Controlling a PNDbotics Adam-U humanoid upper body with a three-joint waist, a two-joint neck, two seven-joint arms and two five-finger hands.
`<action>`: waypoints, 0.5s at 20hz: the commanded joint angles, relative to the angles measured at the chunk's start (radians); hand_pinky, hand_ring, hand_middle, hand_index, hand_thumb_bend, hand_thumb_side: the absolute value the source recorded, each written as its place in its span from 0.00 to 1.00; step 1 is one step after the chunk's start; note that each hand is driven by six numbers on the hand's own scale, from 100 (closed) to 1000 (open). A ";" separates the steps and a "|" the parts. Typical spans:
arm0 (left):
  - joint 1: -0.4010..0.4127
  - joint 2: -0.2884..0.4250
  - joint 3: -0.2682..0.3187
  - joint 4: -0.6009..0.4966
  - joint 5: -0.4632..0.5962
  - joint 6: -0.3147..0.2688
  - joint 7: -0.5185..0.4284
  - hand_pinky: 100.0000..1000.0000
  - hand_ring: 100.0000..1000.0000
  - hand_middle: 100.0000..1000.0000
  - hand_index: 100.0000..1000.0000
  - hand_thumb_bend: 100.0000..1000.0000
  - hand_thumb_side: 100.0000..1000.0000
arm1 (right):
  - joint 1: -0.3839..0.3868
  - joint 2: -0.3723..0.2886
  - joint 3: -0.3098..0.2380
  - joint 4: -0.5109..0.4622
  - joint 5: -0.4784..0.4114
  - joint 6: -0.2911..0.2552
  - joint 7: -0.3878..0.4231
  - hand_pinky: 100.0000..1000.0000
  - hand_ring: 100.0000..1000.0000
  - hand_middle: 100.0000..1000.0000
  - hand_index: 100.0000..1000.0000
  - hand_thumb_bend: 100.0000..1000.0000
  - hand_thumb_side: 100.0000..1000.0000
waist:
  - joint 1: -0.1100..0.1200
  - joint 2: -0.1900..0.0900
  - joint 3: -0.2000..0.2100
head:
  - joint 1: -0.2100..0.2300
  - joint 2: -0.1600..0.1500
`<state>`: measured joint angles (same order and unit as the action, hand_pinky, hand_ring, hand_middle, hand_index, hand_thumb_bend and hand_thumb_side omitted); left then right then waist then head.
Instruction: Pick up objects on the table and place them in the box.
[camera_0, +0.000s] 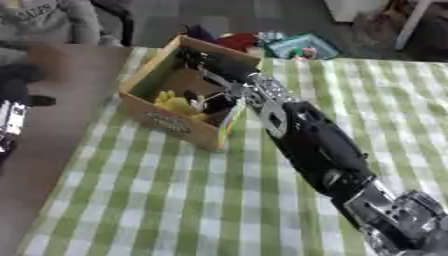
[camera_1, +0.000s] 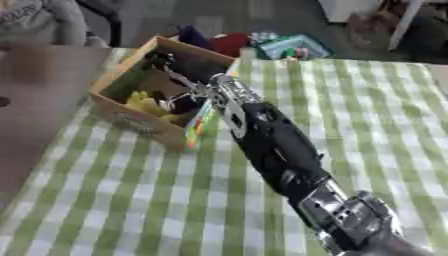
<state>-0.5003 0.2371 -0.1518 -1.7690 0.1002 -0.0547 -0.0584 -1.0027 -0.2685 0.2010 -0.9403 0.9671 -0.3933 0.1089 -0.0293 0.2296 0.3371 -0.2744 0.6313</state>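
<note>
box (camera_0: 166, 121) seemingly around right hand (camera_0: 210, 75)

The right arm (camera_0: 311, 140) has a bulky black forearm shell with a silver, hole-patterned wrist section toward eleven o'clock and a silver jointed elbow toward five o'clock. The right hand (camera_0: 214, 75) is black with silver parts. At the nine o'clock edge, the left arm (camera_0: 10, 117) shows black with a silver strip.

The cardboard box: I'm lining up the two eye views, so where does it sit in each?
Left eye view: the cardboard box sits upper left of centre, on the green checked tablecloth.
Right eye view: the box lies further left, closer to the picture's left edge.
Shared landmark: the right arm reaching into the box, above the yellow object inside.
</note>
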 joint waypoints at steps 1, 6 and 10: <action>-0.003 0.017 0.009 -0.019 0.002 -0.002 0.003 0.65 0.83 0.69 0.65 0.00 0.39 | -0.019 -0.036 -0.015 -0.043 -0.018 0.004 -0.007 0.73 0.81 0.88 0.87 0.00 0.11 | 0.008 -0.025 -0.007 | 0.009 -0.003; 0.022 0.030 0.021 -0.014 -0.004 -0.002 0.014 0.65 0.83 0.69 0.65 0.00 0.39 | 0.004 -0.085 -0.035 -0.120 -0.179 0.032 -0.065 0.54 0.66 0.75 0.81 0.00 0.14 | 0.015 -0.040 -0.050 | 0.040 0.012; 0.050 0.046 0.034 -0.006 -0.011 -0.004 0.027 0.65 0.83 0.69 0.65 0.00 0.40 | 0.053 -0.138 -0.049 -0.225 -0.442 0.097 -0.071 0.43 0.56 0.67 0.75 0.00 0.24 | 0.020 -0.052 -0.098 | 0.073 0.025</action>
<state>-0.4417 0.2572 -0.1318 -1.7671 0.0944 -0.0569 -0.0379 -0.9349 -0.3678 0.1654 -1.1147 0.6050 -0.3155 0.0431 -0.0139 0.1961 0.2337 -0.2130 0.6493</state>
